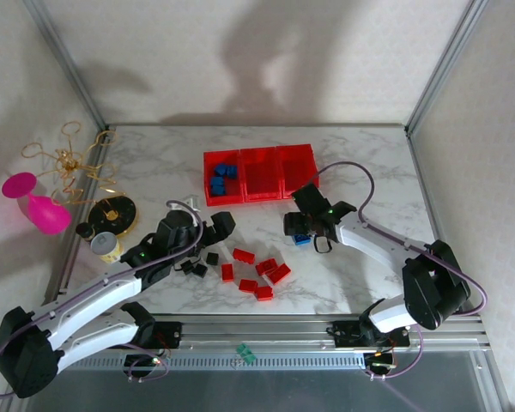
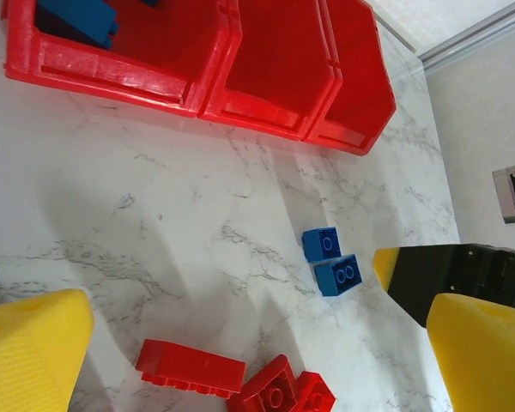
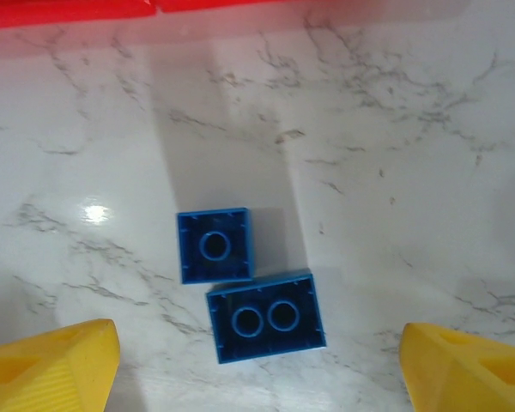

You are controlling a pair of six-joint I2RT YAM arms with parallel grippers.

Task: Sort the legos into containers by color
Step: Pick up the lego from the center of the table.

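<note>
Sitting at the back of the table: the containers, three red bins in a row. The left bin is already holding blue legos, and the other two are looking empty.
Right gripper: I'm hovering with my fingers spread wide, gripping nothing.
Left gripper: also hanging open and empty, near the red bricks and black bricks.
Blue pair: two bricks lying touching each other on the marble, right under my right fingers, just in front of the bins.
Handling: I'm guessing light, hard, slick plastic that isn't crushing but could be squirting out of a sloppy pinch. I'm thinking of taking the bigger one across its flat side walls, low and square.
</note>
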